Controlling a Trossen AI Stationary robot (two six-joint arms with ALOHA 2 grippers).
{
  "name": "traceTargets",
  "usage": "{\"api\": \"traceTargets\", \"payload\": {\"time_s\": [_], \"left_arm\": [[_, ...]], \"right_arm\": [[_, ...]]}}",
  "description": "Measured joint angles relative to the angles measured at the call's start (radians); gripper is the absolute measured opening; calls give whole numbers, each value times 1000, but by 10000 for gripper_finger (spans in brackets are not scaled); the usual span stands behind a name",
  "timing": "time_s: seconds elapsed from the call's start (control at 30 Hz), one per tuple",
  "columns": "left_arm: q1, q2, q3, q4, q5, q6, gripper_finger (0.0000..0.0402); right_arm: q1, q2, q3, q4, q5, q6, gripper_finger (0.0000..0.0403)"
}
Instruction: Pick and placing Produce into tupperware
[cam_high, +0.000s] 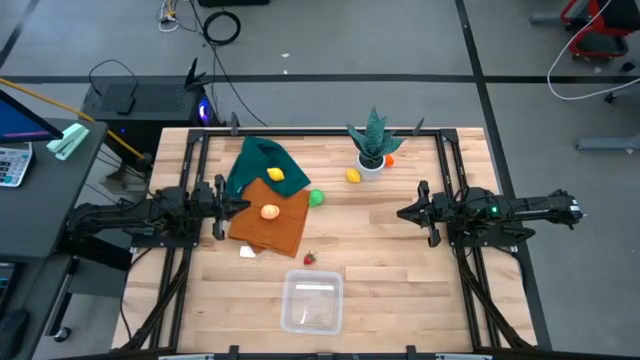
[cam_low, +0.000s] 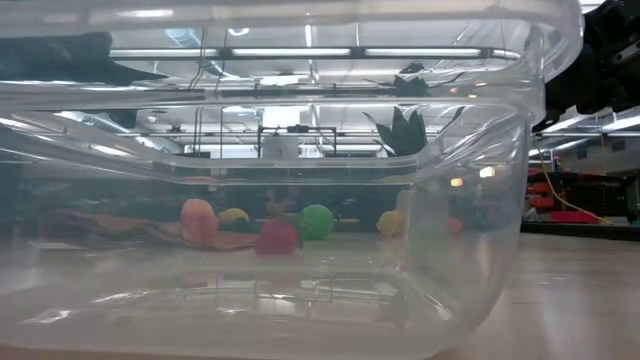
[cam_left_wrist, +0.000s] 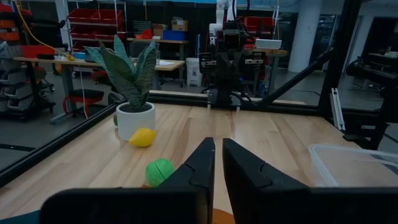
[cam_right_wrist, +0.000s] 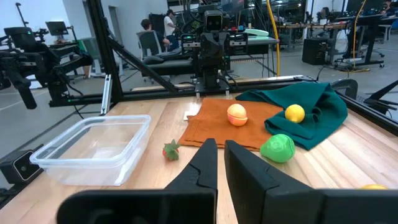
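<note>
No readable brand, label or writing on any of the things.

Clear tupperware (cam_high: 311, 301) at the front edge of the table (cam_high: 400, 260), lying empty. Taken as landmark for all places below.

Left gripper (cam_high: 244, 206) behind the tupperware and toward the left side, hovering at the edge of the orange cloth (cam_high: 272, 226), fingers almost together with only a thin slit between, holding nothing. Right gripper (cam_high: 402, 213) behind the tupperware and toward the right side, well apart from it, fingers likewise nearly closed and empty.

Small red piece (cam_high: 310, 258) just behind the tupperware, nearest of all produce. Orange fruit (cam_high: 269, 211) farther behind, on the orange cloth, just beside the left gripper. Yellow lemon (cam_high: 275, 175) still farther back, on the green cloth (cam_high: 262, 163). Green ball (cam_high: 316, 197) behind the tupperware, between both grippers. Second yellow fruit (cam_high: 353, 176) far behind, touching or nearly touching the white pot of the potted plant (cam_high: 373, 142). Small orange piece (cam_high: 389, 159) just beside the same pot.
</note>
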Motion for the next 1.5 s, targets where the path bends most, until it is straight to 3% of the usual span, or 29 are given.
{"api": "traceTargets", "payload": {"time_s": [1.5], "left_arm": [[0,0,0,0,0,0,34]], "right_arm": [[0,0,0,0,0,0,1]]}}
